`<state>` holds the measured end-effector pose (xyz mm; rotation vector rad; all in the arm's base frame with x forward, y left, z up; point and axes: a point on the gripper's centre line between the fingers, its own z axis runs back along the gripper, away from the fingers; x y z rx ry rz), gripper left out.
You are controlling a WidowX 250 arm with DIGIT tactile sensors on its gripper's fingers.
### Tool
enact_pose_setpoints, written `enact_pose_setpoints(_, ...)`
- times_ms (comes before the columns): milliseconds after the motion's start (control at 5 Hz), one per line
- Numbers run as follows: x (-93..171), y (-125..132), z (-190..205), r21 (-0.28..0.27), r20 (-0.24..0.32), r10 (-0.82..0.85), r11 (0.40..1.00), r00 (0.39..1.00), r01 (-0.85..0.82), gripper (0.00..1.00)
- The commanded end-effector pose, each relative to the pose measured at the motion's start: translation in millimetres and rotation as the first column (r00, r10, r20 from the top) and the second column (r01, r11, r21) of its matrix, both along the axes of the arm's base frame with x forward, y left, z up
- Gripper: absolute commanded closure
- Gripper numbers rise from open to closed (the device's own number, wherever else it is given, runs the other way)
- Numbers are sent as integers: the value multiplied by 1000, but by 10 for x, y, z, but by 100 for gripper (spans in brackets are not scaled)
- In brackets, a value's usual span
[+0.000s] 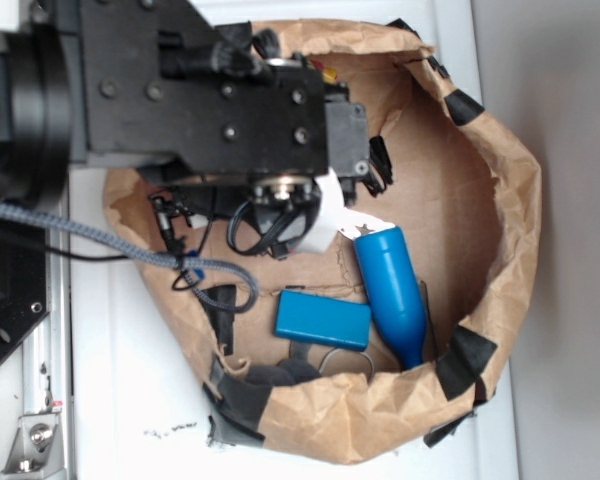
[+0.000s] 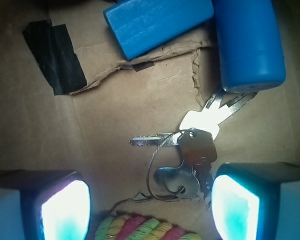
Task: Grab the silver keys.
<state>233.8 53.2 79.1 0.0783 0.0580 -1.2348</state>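
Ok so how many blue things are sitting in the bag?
2. The blue block lies at top centre of the wrist view; the blue bottle is beside it at top right, over two key tips. Others may be hidden.

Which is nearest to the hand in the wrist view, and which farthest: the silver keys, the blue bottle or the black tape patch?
1. silver keys, just ahead of the hand, toward the right.
2. blue bottle, top right.
3. black tape patch, top left.

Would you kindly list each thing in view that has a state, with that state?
gripper: open, fingers either side of the keys, not touching them.
silver keys: lying flat on the bag floor, not gripped, fanned on a wire ring, tips under the blue bottle.
blue bottle: lying on its side.
blue block: lying flat.
paper bag: open, rim torn and taped.
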Motion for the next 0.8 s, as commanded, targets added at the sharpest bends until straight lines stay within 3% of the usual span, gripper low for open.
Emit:
enact_pose_setpoints(0,119,-27,25,-6,86,155,988,984,-155,0)
enact_pose_setpoints(400,158,-158,-75,-70,221,250,968,943,-241,0)
enact_pose_setpoints(600,180,-188,-136,-76,207,256,966,944,-245,0)
